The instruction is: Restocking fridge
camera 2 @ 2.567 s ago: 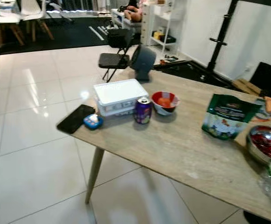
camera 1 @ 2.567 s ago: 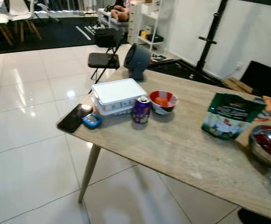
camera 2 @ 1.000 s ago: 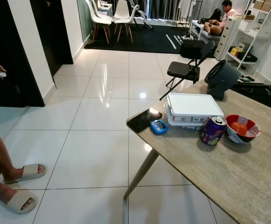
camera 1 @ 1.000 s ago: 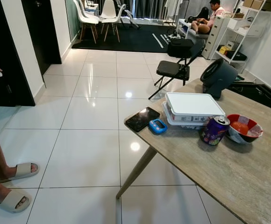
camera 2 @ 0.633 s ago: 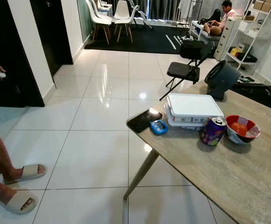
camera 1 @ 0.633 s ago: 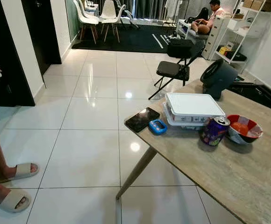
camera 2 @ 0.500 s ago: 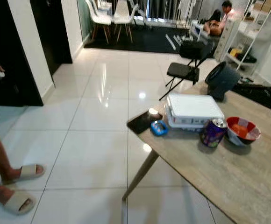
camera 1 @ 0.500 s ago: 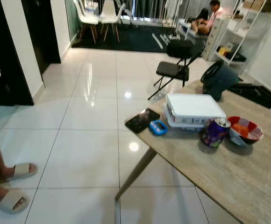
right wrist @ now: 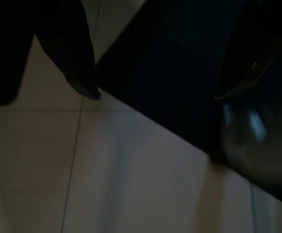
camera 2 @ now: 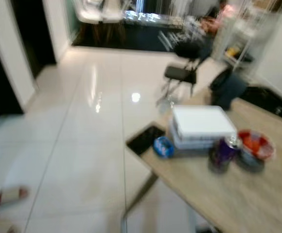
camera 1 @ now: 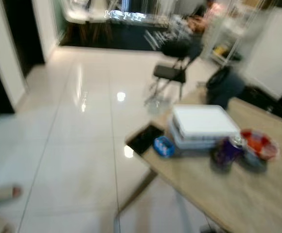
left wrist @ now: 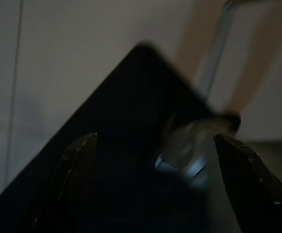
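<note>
**Blurred look at a desk corner, both claws spread and empty**

The head views are smeared by motion. A wooden desk (camera 1: 238,189) juts in from the right over pale glossy floor tiles (camera 1: 73,145). Near its corner lies a dark phone (camera 1: 143,139), partly over the edge, with a small blue object (camera 1: 164,146) just beside it. Behind these sits a white lidded box (camera 1: 202,125). To the right of the box stands a purple can (camera 1: 227,152), and just beside the can a red bowl (camera 1: 258,144) with something orange inside. A dark rounded object (camera 1: 225,85) stands at the desk's far edge, and a black folding chair (camera 1: 172,73) is on the floor beyond it. At the lower left edge a sandalled foot (camera 1: 2,194) of a person shows.

The left claw (left wrist: 155,160) hangs with its fingers spread apart, holding nothing, over a dark slanted shape and pale floor. The right claw (right wrist: 155,94) is likewise spread and empty, above floor tiles and a dark surface.
</note>
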Robot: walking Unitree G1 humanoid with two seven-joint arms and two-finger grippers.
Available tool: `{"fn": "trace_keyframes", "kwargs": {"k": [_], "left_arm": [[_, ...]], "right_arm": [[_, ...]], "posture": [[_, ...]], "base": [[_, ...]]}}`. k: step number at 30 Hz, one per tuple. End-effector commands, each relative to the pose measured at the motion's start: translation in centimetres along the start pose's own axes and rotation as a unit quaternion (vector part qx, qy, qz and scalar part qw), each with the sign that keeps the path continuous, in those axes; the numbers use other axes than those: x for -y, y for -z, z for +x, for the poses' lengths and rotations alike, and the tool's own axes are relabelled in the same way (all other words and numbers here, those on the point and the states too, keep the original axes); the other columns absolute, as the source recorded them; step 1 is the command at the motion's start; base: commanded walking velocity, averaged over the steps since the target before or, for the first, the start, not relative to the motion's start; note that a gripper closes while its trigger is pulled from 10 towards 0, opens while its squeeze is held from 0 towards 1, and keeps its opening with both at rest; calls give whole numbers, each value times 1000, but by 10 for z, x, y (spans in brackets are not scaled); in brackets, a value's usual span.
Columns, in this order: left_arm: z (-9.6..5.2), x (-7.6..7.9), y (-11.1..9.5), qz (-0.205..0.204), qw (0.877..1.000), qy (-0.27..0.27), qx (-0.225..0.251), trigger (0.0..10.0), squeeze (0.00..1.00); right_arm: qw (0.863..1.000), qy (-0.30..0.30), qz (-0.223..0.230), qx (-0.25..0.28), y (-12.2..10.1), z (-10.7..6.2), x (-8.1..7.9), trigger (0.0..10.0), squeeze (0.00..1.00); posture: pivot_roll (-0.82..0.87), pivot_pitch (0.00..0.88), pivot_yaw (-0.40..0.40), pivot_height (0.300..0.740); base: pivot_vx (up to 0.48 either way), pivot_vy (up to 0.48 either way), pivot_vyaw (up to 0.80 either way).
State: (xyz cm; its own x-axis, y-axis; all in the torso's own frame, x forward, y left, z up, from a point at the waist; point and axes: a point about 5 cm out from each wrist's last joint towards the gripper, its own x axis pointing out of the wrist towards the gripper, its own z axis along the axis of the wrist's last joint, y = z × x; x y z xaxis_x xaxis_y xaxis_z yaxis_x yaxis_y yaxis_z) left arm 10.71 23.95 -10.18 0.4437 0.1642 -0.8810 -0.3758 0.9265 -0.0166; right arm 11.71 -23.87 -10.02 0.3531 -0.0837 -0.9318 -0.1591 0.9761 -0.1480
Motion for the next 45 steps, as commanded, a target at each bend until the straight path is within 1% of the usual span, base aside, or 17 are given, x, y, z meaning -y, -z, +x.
{"fn": "trace_keyframes", "kwargs": {"k": [1,16,30,45], "left_arm": [[-1,1,8,-5,1000,1,-10,10000,0],[-1,2,6,-5,1000,5,-8,10000,0],[-1,7,10,-7,1000,10,-13,10000,0],[-1,8,12,-6,1000,15,-18,10000,0]], "right_arm": [[1000,3,2,-13,6,-1,3,10000,0],[1000,-3,-1,-12,4,-1,3,10000,0],[1000,-1,-3,-26,8,-2,6,10000,0],[999,-16,-3,-52,21,-3,2,10000,0]], "posture": [[21,0,-69,740],[25,0,-72,740],[19,0,-75,740],[13,0,-71,740]], "base": [[0,0,0],[0,0,0],[0,0,0],[0,0,-758]]}}
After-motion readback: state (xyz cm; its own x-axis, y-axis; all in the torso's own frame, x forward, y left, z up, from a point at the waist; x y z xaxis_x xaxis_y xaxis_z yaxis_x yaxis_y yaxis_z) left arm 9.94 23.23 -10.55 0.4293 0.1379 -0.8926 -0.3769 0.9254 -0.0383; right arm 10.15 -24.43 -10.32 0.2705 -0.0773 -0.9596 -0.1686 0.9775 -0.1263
